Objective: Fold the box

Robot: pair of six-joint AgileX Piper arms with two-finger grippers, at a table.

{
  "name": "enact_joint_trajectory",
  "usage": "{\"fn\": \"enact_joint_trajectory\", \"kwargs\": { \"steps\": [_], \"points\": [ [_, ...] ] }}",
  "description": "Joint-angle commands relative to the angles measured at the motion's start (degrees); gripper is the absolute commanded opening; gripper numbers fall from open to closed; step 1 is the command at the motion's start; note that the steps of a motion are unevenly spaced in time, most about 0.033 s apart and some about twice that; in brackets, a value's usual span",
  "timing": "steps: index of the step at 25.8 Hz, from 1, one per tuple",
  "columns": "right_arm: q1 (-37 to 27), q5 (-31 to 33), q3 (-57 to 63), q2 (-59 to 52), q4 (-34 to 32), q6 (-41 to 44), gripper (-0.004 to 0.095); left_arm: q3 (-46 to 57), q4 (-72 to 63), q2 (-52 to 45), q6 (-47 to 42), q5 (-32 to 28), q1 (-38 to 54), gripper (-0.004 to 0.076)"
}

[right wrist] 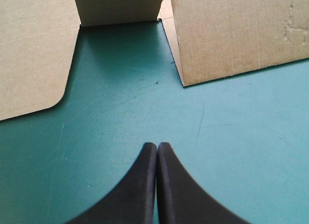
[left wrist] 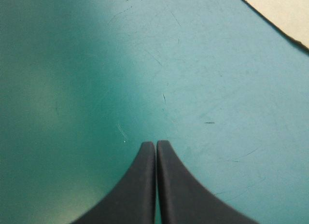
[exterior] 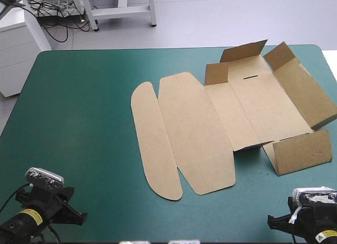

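High view puts the brown cardboard box [exterior: 247,107] ahead of the right claw [right wrist: 157,146], farther from the left claw [left wrist: 155,144]; both pressed together.

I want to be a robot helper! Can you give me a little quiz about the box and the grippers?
1. True or false: the left gripper is shut.
2. Which part of the box stands up? A: the flaps at its right end. B: the rounded flap at its left end. C: none.
3. Fill the gap: the box lies nearer the ___ gripper.
Key: 1 true. 2 A. 3 right, since the right gripper has the board just ahead of it.
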Motion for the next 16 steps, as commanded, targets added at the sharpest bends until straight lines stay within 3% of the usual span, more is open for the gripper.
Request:
{"fn": "enact_joint_trajectory", "kwargs": {
  "steps": [1, 12, 16],
  "points": [
    [-0.02, -3.05, -1.30, 0.83, 0.71, -0.52, -0.0020, -1.93, -0.21, 0.65, -0.64, -3.20, -0.25, -0.0010],
    [-0.02, -3.05, -1.30, 0.83, 0.60, -0.52, -0.0020, -1.93, -0.21, 0.65, -0.64, -3.20, -0.25, -0.0010],
    [-0.02, -2.93, -2.18, 1.73, 0.60, 3.26, -0.0020, -1.93, -0.21, 0.65, -0.64, -3.20, -0.25, -0.0010]
  ]
}}
